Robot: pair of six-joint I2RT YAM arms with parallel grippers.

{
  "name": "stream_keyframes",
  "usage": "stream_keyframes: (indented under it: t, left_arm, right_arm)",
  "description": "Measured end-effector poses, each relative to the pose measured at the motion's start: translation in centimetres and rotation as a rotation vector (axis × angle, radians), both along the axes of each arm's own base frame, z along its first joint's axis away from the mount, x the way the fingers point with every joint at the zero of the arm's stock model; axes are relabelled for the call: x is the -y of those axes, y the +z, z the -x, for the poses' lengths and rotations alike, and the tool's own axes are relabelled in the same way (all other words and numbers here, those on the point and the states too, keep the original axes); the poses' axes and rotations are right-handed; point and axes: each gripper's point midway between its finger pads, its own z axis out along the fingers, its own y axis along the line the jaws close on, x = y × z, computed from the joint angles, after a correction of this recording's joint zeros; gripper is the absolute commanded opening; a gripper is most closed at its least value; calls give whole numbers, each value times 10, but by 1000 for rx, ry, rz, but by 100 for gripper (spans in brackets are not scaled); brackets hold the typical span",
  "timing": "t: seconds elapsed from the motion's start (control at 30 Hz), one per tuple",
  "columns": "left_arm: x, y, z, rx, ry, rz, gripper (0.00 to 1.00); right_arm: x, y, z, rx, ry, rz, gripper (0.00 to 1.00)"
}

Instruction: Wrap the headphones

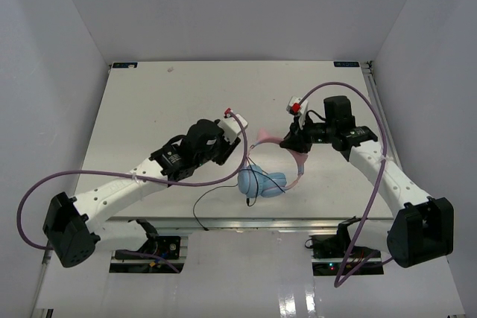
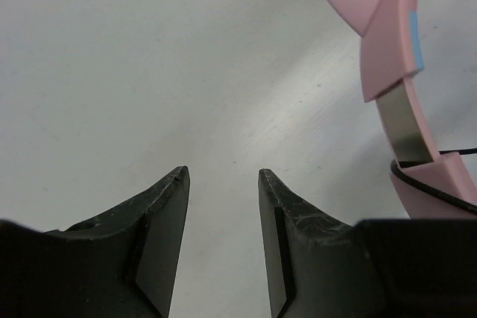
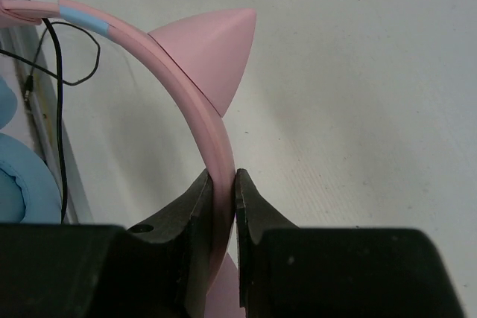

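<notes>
Above front-centre of the table (image 1: 149, 102) are the headphones (image 1: 262, 183): both light-blue ear cups (image 3: 19, 184) hang together in the air, and the pink headband (image 3: 175, 50) arcs up & to the right from them. Right gripper (image 3: 221, 176) is clamped on that headband, its fingers pinching it edge-on just beside one cat-ear point (image 3: 212, 39), w/ no gap btwn pads and plastic. Left gripper (image 2: 223, 174) is over bare table just left of the headband, jaws parted a moderate amt, nothing btwn them, not touching the headphones. Its wrist cam shows the headband's metal slider (image 2: 406, 124) at right, w/ the thin black cord (image 2: 436, 190) crossing the pink end piece below it. In the top view the cord loops over the cups, then trails slack toward the table's front-left. Purple cable (image 1: 242, 128) of the left arm arches above its wrist.
</notes>
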Motion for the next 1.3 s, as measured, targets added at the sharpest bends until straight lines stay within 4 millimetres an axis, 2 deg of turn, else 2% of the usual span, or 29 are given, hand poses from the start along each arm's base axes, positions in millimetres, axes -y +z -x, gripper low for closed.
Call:
stream_keyframes:
  t: [0.13, 0.23, 0.3, 0.4, 0.63, 0.73, 0.83, 1.0, 1.07, 1.13, 1.23, 1.3]
  left_arm:
    - [13, -20, 14, -43, -55, 102, 60]
    - [13, -35, 22, -72, -59, 140, 68]
    - [8, -37, 26, -75, -45, 170, 76]
    - [-3, -21, 32, -33, -16, 243, 89]
    - [-47, 47, 34, 135, 139, 439, 92]
    - [-49, 55, 43, 150, 112, 484, 94]
    - [-36, 40, 54, 113, 12, 477, 94]
    - [-8, -23, 65, -49, -129, 351, 94]
    - [-3, -49, 72, -105, -174, 309, 94]
    - [-1, -66, 80, -136, -216, 292, 92]
    - [5, -76, 84, -134, -269, 303, 82]
    - [12, -80, 79, -130, -278, 304, 77]
  right_arm:
    - [-3, 8, 7, -75, 8, -69, 8]
    - [-1, 22, 6, -118, -8, -124, 8]
    - [2, 34, 1, -144, -31, -163, 8]
    - [9, 46, -4, -179, -66, -205, 8]
    - [10, 51, -3, -280, -109, -250, 8]
    - [9, 54, -4, -305, -124, -261, 8]
    - [9, 63, -7, -307, -134, -274, 8]
    - [8, 87, -12, -283, -139, -301, 8]
    - [9, 96, -13, -276, -137, -315, 8]
    - [9, 103, -14, -271, -135, -326, 8]
    - [9, 108, -13, -279, -131, -339, 8]
    - [9, 109, -12, -290, -129, -345, 8]
